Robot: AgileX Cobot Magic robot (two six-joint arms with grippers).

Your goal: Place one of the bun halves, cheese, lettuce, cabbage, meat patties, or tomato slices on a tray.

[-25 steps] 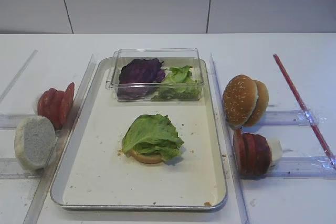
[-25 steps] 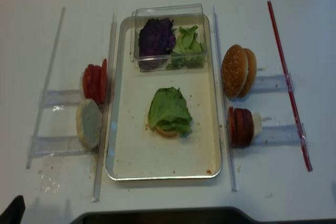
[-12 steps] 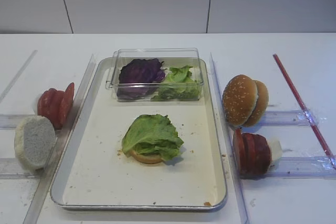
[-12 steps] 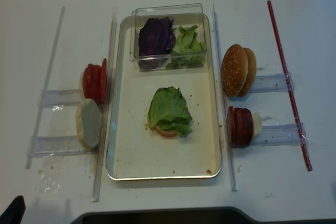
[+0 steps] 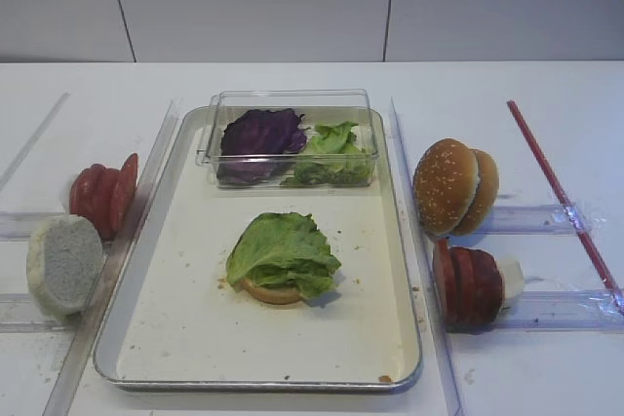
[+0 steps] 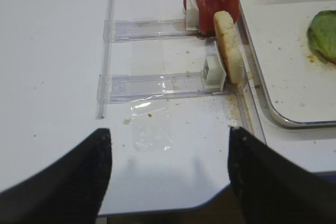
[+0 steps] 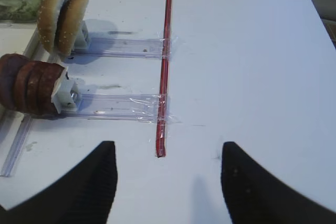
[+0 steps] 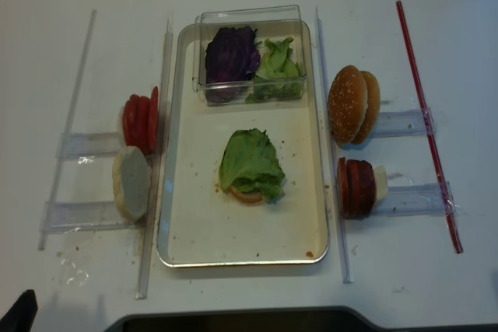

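Both pincers, right [image 7: 167, 182] and left [image 6: 168, 174], stand apart and empty, unmoved; beyond them the lettuce [image 5: 283, 252] lies on the tray [image 5: 292, 377] as before.

A white counter [image 5: 292, 80] fills the scene under soft, even light that throws only faint shadows. Behind the counter rises a pale grey panelled wall [image 5: 244, 2], split by thin dark vertical seams and meeting the counter's far edge in a straight horizontal line. Toward the counter's near left corner, the surface is dusted with crumbs and carries a glossy patch of clear tape [image 6: 152, 135]. Along the counter's near edge runs a dark curved border [image 8: 233, 321].
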